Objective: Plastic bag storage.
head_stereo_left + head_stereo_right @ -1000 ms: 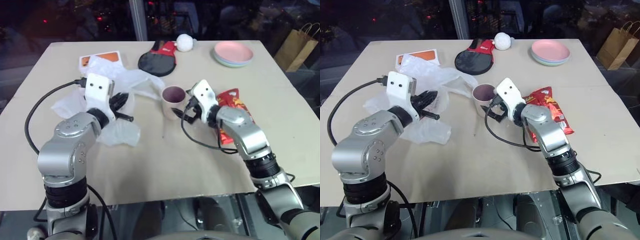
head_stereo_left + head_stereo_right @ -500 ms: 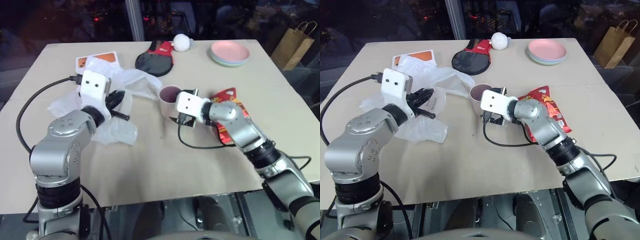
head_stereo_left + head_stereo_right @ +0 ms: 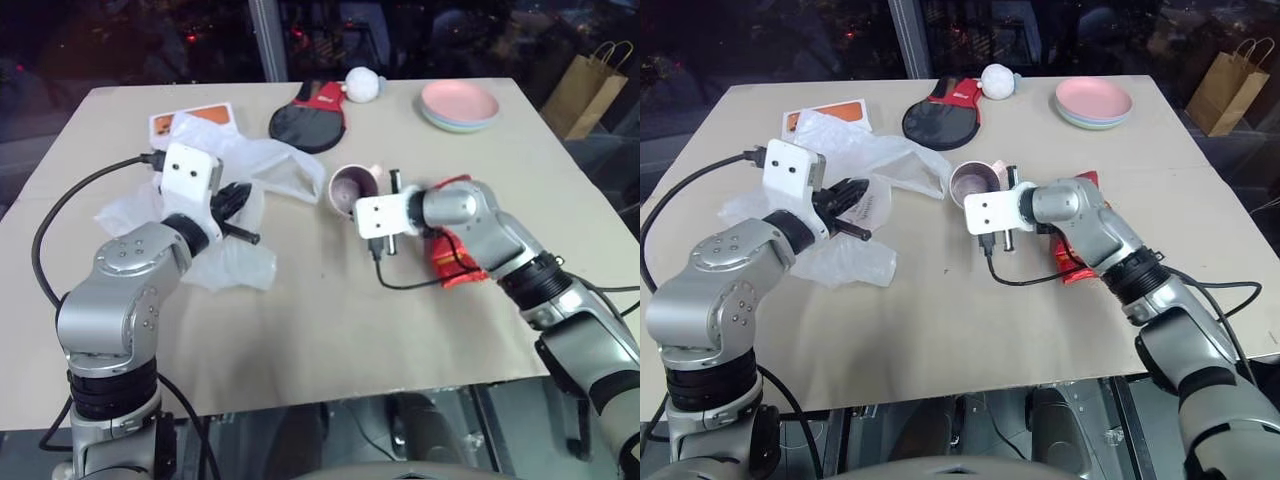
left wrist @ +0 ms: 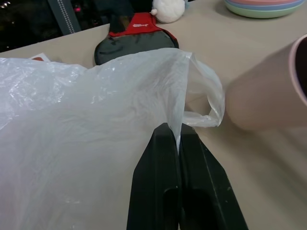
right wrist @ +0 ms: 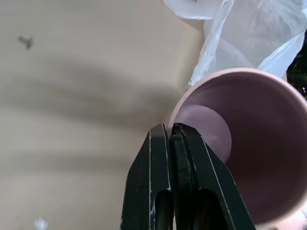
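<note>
On the tabletop (image 3: 330,320), toward your robot's left side, lies the plastic bag (image 3: 235,265). Part of it spreads flat and part is lifted by the left gripper (image 4: 178,136). It reaches from near the orange card (image 3: 205,115) at the back almost to the pink cup (image 3: 350,185).

You can guess this bag is very light and very soft. It will fold, crumple and flop any way you push it. It is thin, so it may slip or slide out of a weak hold. It will not break, but it could tear if you pull hard. Bunched-up parts or the loop handles look like the best places to take hold, because there is more to pinch there. One loop (image 4: 208,103) sticks out just past the fingers in the left wrist view.

Your left gripper is pressed together and is pinching a fold of the bag near that loop. Your right gripper (image 5: 171,132) is pressed together too, with its fingers right at the rim of the pink cup. It looks like the rim is pinched between them, but you cannot tell for sure.

The bag looks milky white and you can see a little bit through it. It is full of wrinkles and shiny creases. It is much bigger than the cup, so you will need to squash it small to tuck it in.
</note>
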